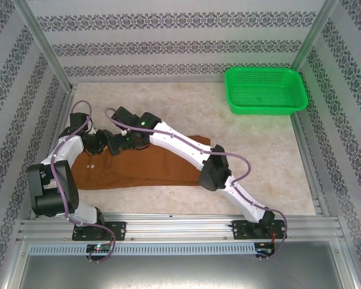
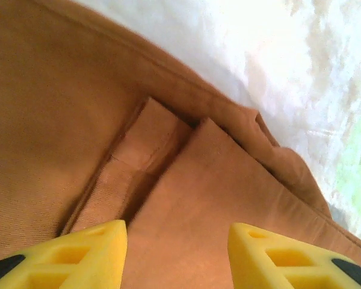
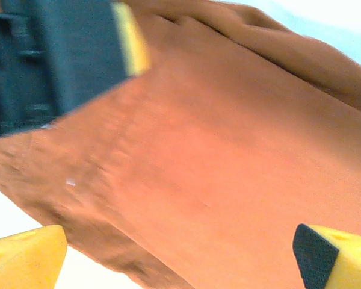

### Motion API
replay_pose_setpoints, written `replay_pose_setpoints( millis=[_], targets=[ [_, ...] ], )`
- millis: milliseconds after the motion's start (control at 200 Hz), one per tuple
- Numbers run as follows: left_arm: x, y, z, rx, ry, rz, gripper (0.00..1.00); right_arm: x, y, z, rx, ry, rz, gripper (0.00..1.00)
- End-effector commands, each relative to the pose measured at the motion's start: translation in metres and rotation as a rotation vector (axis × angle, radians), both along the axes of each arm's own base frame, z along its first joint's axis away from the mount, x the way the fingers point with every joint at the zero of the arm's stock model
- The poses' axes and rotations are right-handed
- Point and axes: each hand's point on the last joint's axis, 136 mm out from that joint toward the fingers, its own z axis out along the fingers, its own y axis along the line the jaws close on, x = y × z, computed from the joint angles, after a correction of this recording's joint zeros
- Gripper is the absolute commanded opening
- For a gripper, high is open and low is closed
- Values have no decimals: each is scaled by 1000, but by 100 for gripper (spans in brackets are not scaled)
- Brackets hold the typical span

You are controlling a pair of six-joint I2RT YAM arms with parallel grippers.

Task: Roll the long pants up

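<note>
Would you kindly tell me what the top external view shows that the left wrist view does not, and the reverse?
The top external view takes in the green basket at the far right of the table. The left wrist view gives the part-open left gripper close above stacked, folded edges of cloth. Both show the long pants lying on the table.

The long pants [image 2: 54,114] are matt cloth; the basket [image 1: 266,90] seems plastic.
</note>
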Motion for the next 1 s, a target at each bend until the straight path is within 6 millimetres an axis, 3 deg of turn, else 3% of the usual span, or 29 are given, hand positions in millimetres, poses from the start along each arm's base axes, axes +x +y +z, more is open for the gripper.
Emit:
replay_pose_setpoints(
  millis=[0,125,200,300,475,595,789,994],
  targets=[
    [-8,-18,-8,-50,-13,-62,49,23,-54,56,112,-72,-137,98],
    [-35,-18,-31,2,70,-69,49,19,-106,38,98,-30,-229,98],
    [-53,-5,-37,98,104,-43,49,13,-119,27,80,-13,-246,98],
    [-72,12,-29,223,118,-16,50,7,-127,14,65,1,-256,98],
    [-82,29,-3,333,79,37,54,3,-124,-3,76,32,-260,98],
    [-88,35,-12,355,150,46,57,3,-122,-7,73,37,-251,98],
    [-80,19,-41,250,224,-10,57,7,-130,-8,66,29,-263,98],
    [-58,-16,-42,42,139,-82,58,11,-141,-13,64,26,-290,97]
  ],
)
